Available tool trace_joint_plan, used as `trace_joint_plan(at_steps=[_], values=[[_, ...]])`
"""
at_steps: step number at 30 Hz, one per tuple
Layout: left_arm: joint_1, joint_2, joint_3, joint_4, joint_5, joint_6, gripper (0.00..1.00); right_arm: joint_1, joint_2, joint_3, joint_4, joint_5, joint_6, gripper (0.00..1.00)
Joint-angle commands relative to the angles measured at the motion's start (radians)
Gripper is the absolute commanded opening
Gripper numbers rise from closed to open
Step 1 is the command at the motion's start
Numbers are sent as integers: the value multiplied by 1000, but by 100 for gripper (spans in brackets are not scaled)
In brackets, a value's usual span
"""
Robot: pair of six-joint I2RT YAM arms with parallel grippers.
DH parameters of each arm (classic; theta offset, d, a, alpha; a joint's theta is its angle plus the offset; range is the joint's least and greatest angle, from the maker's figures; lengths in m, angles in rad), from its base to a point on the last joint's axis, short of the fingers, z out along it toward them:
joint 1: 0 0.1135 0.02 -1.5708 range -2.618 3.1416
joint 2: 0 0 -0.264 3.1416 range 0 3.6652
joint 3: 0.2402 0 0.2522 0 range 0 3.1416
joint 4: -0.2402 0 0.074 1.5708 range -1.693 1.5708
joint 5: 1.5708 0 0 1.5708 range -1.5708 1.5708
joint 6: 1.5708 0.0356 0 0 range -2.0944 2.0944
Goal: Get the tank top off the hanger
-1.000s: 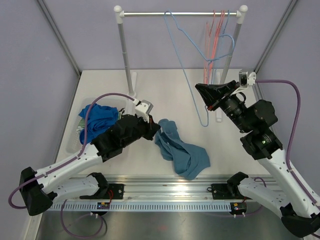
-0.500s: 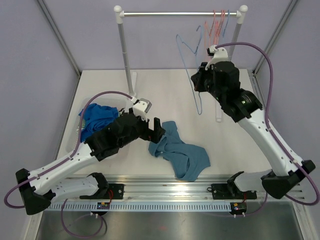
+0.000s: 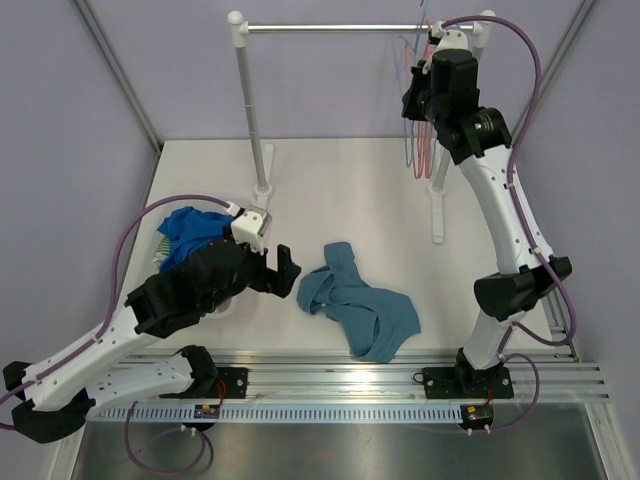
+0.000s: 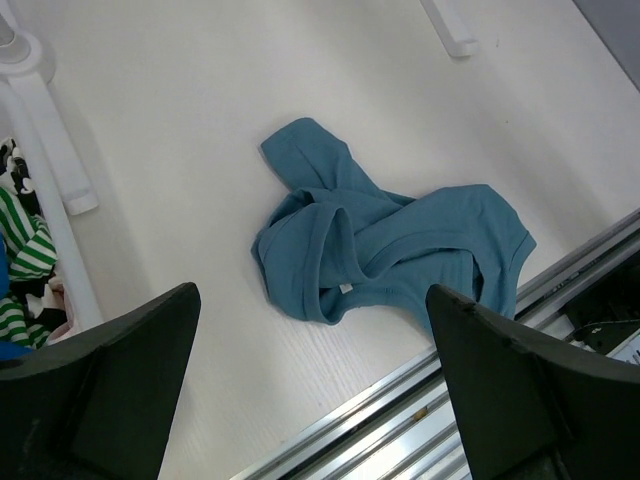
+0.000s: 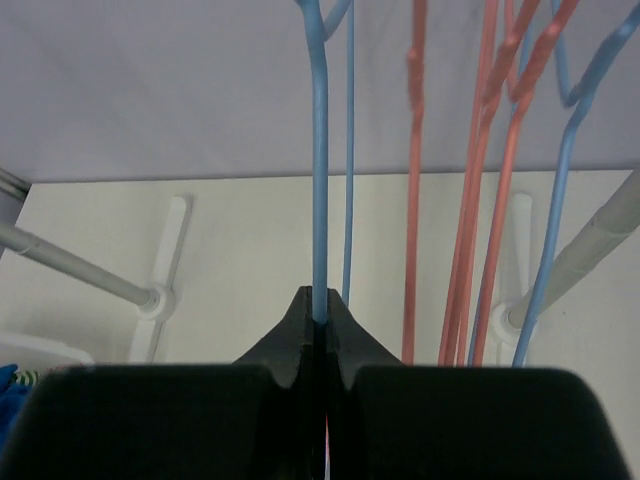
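1. The teal tank top lies crumpled on the white desk, near its front edge, off any hanger and touched by neither arm.
2. From the left wrist camera, the tank top shows folded over itself, its ribbed straps and a small white label facing up.
3. The left pincer hovers just left of the garment, pointing toward it. Its fingers are spread wide and hold nothing.
4. The right arm reaches high to the right end of the clothes rail. There the right pincer is clamped shut on the thin wire of a blue hanger.
5. The right wrist view shows the jaws pressed together around that blue hanger, with the wire rising straight up out of the tips.
6. Several red hangers hang just right of the held wire, close against it.
7. A clear bin at the desk's left side holds blue clothing and a green-and-white striped garment.
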Motion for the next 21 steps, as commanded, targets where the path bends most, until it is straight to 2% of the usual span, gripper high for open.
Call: trace_joint_plan(at_steps=[1, 4, 7, 12, 18, 19, 20, 21], values=[[-12, -4, -12, -13, -35, 15, 99, -54, 107, 201, -74, -75, -29, 0], [-19, -1, -5, -14, -36, 20, 99, -60, 193, 307, -134, -102, -42, 0], [-25, -1, -8, -16, -39, 20, 99, -61, 236, 332, -157, -105, -41, 0], [-32, 13, -5, -13, -41, 21, 99, -60, 160, 150, -71, -90, -10, 0], [-33, 36, 1, -2, -39, 20, 99, -60, 98, 74, -46, -72, -12, 2], [-33, 45, 3, 6, -38, 18, 99, -60, 95, 71, -45, -72, -12, 9], [-33, 54, 9, 18, -32, 17, 99, -61, 88, 68, -46, -79, -12, 47], [-33, 62, 14, 27, -25, 14, 99, -61, 83, 68, -50, -88, -10, 53]])
